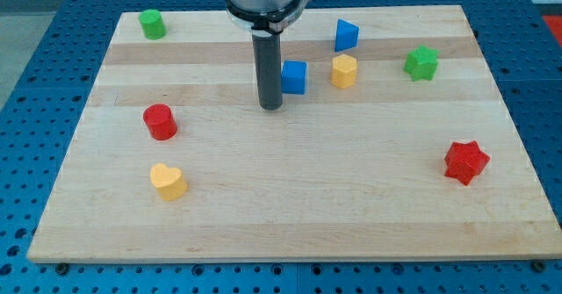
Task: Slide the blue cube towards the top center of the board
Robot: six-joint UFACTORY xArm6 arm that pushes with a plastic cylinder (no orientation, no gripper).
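Wooden board on blue perforated bench. No jaws on rig; your rod holds nothing. Tip sits upper centre of frame, just left of blue cube, slightly below. Step: approach. Next: reposition tip beneath cube, push toward frame top.
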